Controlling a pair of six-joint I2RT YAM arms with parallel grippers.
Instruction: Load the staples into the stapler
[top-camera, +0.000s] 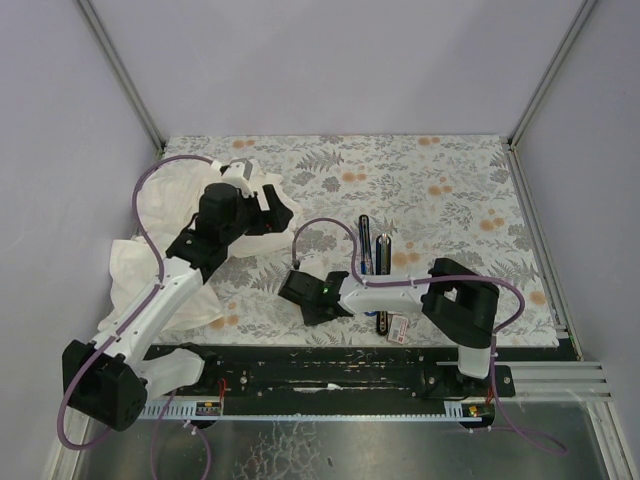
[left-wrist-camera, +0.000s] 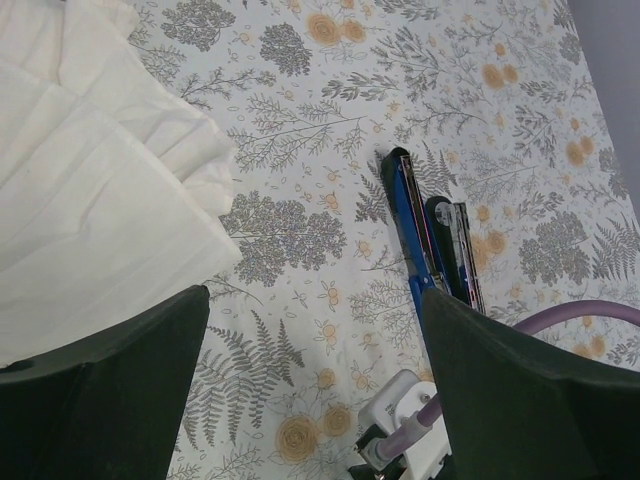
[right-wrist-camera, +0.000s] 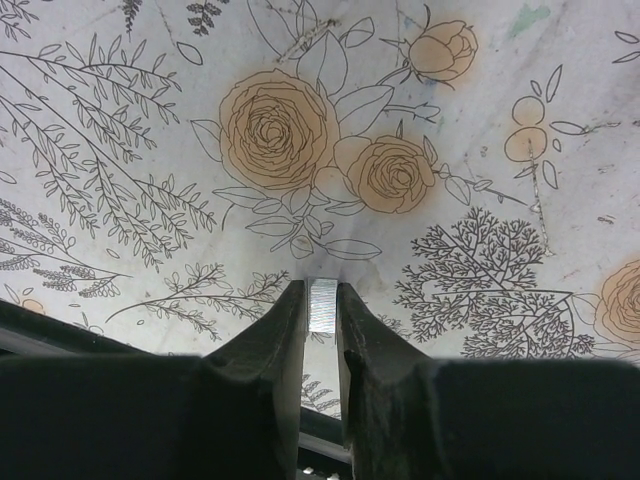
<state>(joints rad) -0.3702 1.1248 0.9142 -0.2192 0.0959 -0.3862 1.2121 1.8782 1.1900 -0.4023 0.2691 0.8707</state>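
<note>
The right gripper (right-wrist-camera: 320, 289) pinched the staple strip (right-wrist-camera: 322, 312) at lower centre of its wrist view. The left gripper (left-wrist-camera: 315, 300) was spread wide. The stapler (left-wrist-camera: 432, 240) lay opened, right of centre. The staple box (top-camera: 398, 328) sat lower right overhead.

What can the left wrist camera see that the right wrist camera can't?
Only the left wrist view shows the slim blue and black stapler, lying open, the big white cloth, and the left tool with its fingers wide apart. Only the right wrist view shows the short silvery strip of staples, pinched in the right tool. Both show the flowery tabletop.
</note>
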